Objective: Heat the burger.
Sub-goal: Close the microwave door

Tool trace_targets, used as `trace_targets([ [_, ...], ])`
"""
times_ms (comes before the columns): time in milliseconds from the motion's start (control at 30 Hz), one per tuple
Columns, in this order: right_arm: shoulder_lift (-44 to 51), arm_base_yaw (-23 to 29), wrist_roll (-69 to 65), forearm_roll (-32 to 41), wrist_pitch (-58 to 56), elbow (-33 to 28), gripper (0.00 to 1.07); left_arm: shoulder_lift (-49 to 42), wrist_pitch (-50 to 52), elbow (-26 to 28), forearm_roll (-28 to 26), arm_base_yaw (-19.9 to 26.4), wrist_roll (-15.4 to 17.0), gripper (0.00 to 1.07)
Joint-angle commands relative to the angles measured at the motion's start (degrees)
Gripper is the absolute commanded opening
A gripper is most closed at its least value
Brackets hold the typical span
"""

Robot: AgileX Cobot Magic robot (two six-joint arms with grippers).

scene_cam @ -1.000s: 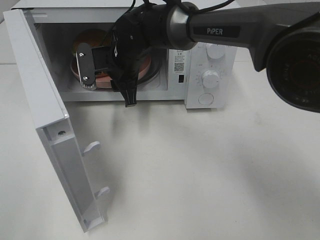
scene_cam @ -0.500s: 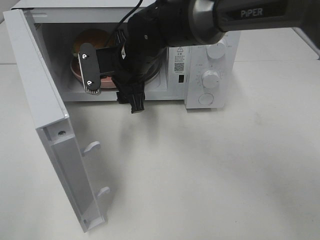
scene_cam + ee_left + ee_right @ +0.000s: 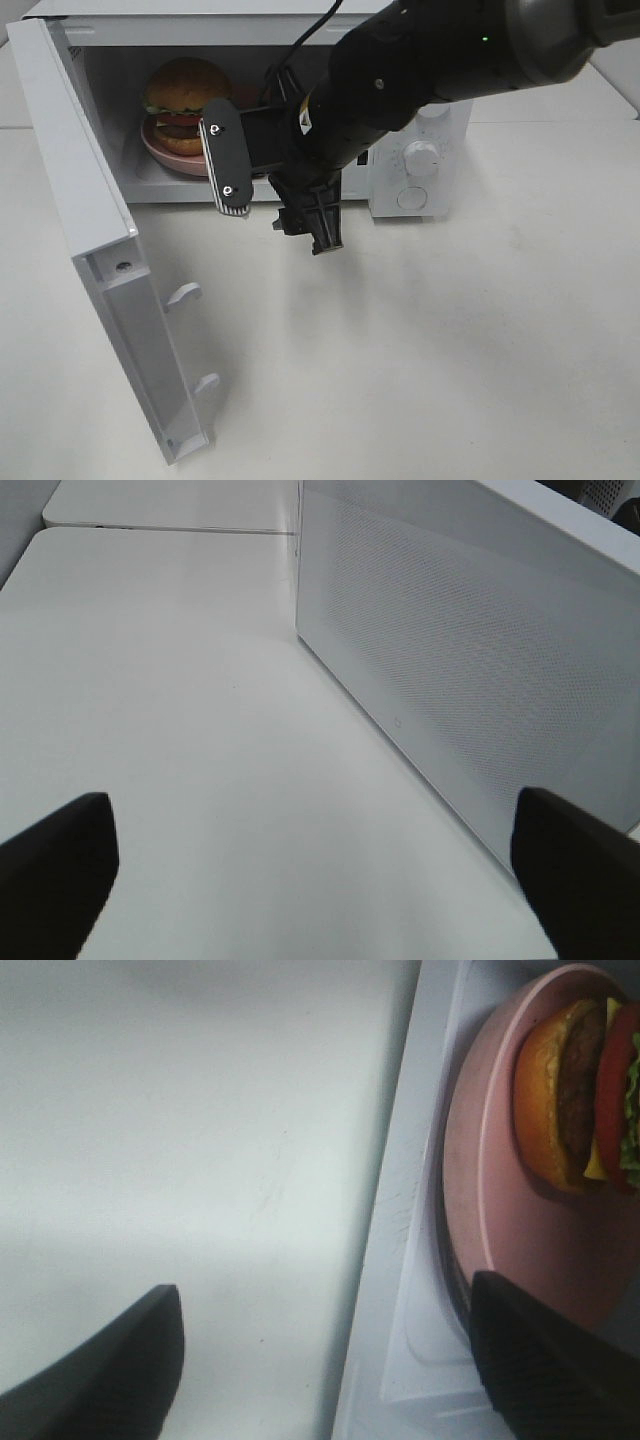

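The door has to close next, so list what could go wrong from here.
1. The right hand hangs open just in front of the open microwave; swinging the door shut now could strike it.
2. The plate sits inside, near the front lip, so the door might nudge it.
3. The burger is tall and stacked; any knock to the plate could tip it.

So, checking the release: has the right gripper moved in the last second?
Yes: the right gripper backed out of the microwave, toward its control knobs.
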State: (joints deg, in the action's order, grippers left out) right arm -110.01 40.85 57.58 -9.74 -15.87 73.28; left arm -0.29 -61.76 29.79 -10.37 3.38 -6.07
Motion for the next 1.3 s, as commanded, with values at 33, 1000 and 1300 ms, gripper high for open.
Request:
trace_targets([
  [33,2.8,-0.7,-1.7,0.1,0.5,-2.7,0.76,-1.0,0.2,-0.1,-0.3,0.1,0.1,1.00],
  [1000,30.9,-2.1,-25.6,0.2,-0.4,-29.1,0.76,-1.0,0.2,-0.1,-0.3,0.1,0.1,1.00],
  [1300,38.7,-2.1,-47.4,0.1,-13.4,-30.3,0.76,-1.0,0.2,-0.1,-0.3,0.1,0.1,1.00],
])
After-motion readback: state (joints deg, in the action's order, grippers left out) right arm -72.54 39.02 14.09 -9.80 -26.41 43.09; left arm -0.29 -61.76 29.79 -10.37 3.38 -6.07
